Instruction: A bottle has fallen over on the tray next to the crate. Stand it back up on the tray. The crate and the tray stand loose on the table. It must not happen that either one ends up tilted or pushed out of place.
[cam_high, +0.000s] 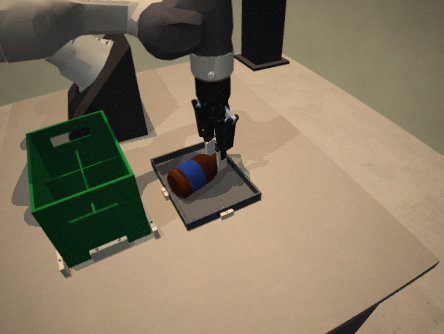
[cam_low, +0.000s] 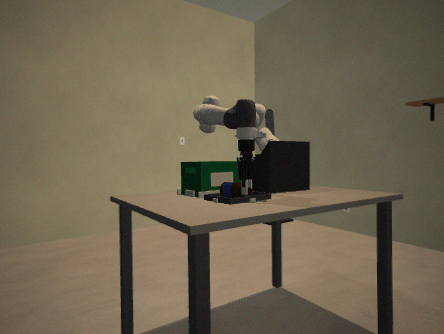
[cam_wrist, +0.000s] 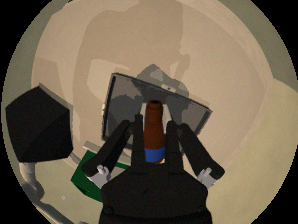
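Top view: btl (cam_high: 191, 176) (cam_low: 228, 189) (cam_wrist: 154, 135) lies on its side in the tray (cam_high: 222, 195) (cam_low: 231, 200) (cam_wrist: 119, 102), w/ blue label round the body. End effector (cam_high: 216, 155) (cam_low: 246, 187) (cam_wrist: 155, 116) points down, clamped on btl's neck, 1 pad ea. side. Crate (cam_high: 100, 217) (cam_low: 192, 176) (cam_wrist: 84, 174) is upright nr tray, apart from it, both on bench (cam_high: 300, 250) (cam_low: 200, 215) (cam_wrist: 220, 55). Wrist cam: neck btwn pads, mouth showing.
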